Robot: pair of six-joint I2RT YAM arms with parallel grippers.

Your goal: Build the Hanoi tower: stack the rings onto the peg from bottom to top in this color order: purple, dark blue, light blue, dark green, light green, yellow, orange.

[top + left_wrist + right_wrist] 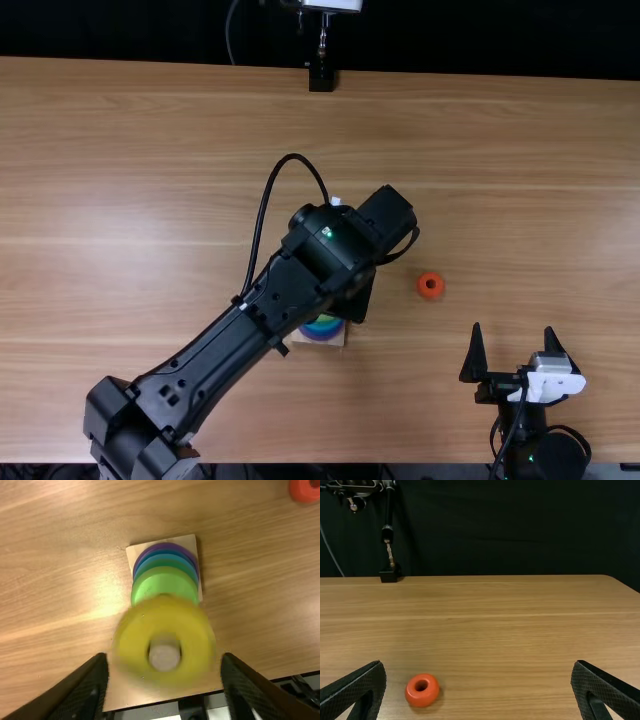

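While the left gripper (165,656) has its fingers spread astride the yellow ring (131,637) around the peg (164,657), an off-centre move could tilt that ring and jam it; beyond, the orange ring (430,286) awaits on the table (150,150), near the spread right gripper (513,327).

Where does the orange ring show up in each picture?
Top view: the orange ring is on the table, right of the wooden base.
Left wrist view: apart from the base, cut off at a corner.
Right wrist view: whole, beyond the right gripper.
Shared landmark: the table.
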